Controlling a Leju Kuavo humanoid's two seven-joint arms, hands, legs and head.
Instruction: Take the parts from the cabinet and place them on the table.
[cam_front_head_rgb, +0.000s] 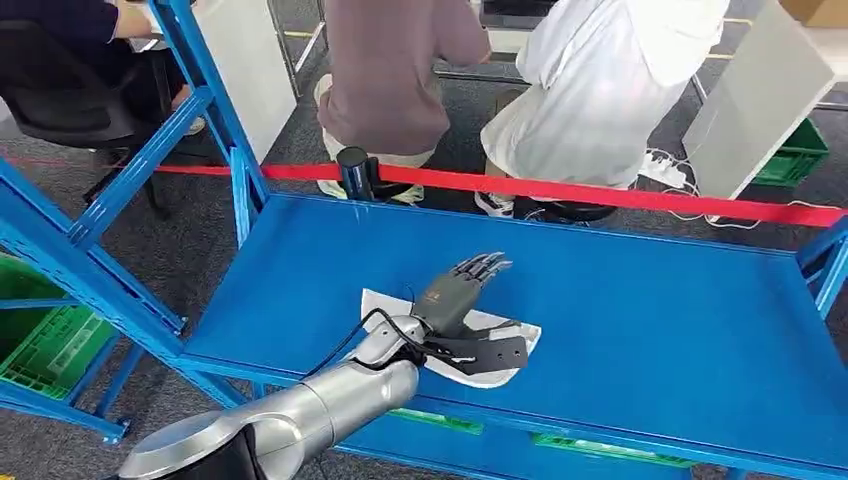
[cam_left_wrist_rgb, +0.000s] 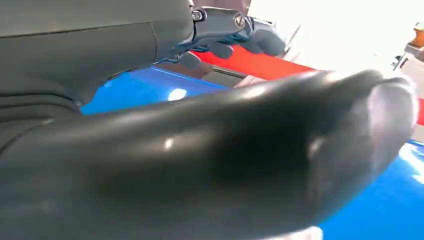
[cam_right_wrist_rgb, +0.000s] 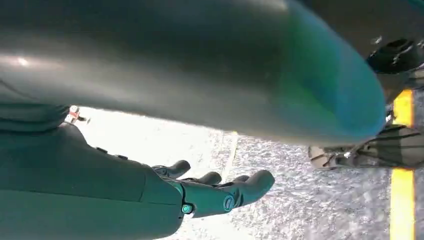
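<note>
Left hand (cam_front_head_rgb: 455, 296) lies flat, fingers spread, above the white part near the blue shelf's (cam_front_head_rgb: 650, 320) front edge. It should curl under the part's edge before lifting, I'd say.

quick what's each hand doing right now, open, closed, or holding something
Left hand: open, fingers stretched out flat over the white part on the blue metal shelf, holding nothing.
Right hand: open, fingers apart, empty.

The left hand (cam_front_head_rgb: 455, 295) hangs with fingers spread above a white part (cam_front_head_rgb: 500, 352) on the blue shelf (cam_front_head_rgb: 650, 320). Bare blue surface lies open ahead of it and far out to its right. Beyond the fingertips, a dark post (cam_front_head_rgb: 353, 172) and a red tape barrier (cam_front_head_rgb: 600, 190) close the far edge. To its left stands a blue rack upright (cam_front_head_rgb: 242, 190).
</note>
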